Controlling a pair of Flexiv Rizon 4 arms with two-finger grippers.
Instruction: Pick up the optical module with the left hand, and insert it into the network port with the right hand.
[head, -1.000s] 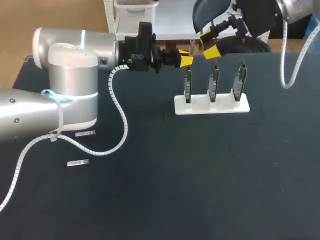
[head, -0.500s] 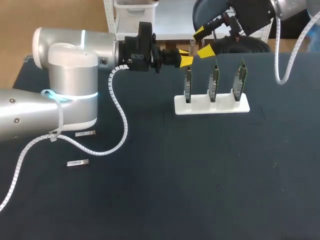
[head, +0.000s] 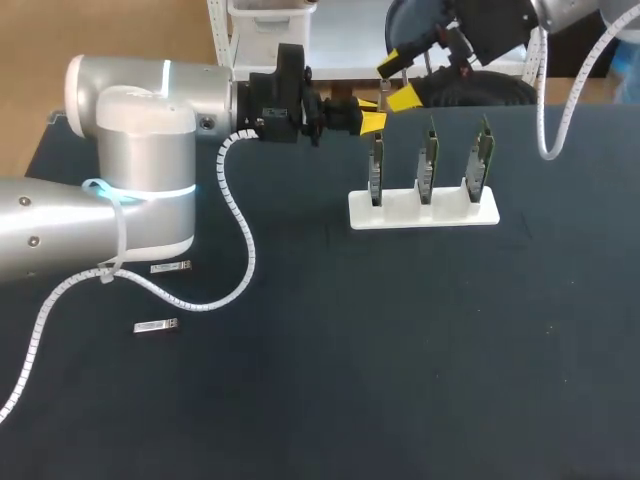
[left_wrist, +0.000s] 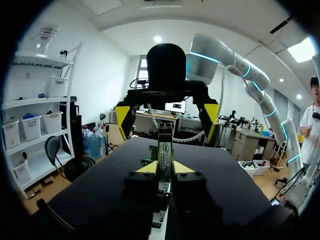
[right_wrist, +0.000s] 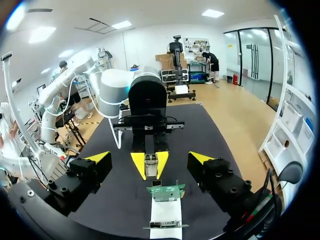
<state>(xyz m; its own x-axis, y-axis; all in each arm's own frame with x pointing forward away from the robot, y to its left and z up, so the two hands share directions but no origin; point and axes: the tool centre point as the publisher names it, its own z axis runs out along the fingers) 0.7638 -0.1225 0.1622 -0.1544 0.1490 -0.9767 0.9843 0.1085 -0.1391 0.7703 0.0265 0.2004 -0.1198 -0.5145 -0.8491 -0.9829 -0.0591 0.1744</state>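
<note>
Head view, L to R. My left arm (head: 130, 150) comes in from the left, w/ a white spiral cable (head: 238, 225) looping off it down to the desk (head: 400, 350). Near the arm, 2 spare modules (head: 170, 267) (head: 156, 326) lie flat on the desk, apart from each other, one nearer the front edge. W/ the one I hold, that's 3 modules total.

My left tool (head: 368, 121) points rightward, by the top of the leftmost board. In left wrist view its yellow tips are closed in on the optical module (left_wrist: 165, 147), one tip each side, the module sticking out ahead.

Next: 1 white rack (head: 423, 210) w/ 3 port boards (head: 376, 170) (head: 428, 162) (head: 482, 158) upright in a row, evenly spaced, each in its own slot.

My right tool (head: 397, 82) sits past the rack's left end, toward the far edge, fingers spread wide, holding nothing. In both wrist views the 2 tools face each other, the held module aimed at the gap between the right tool's fingers. Can't tell if it's actually in between them. In right wrist view 1 board on the rack's end shows between the tools, below the module.

A 2nd spiral cable (head: 548, 110) hangs over the desk's far right corner.

Desk surface: dark navy, matte, a few pale specks.
</note>
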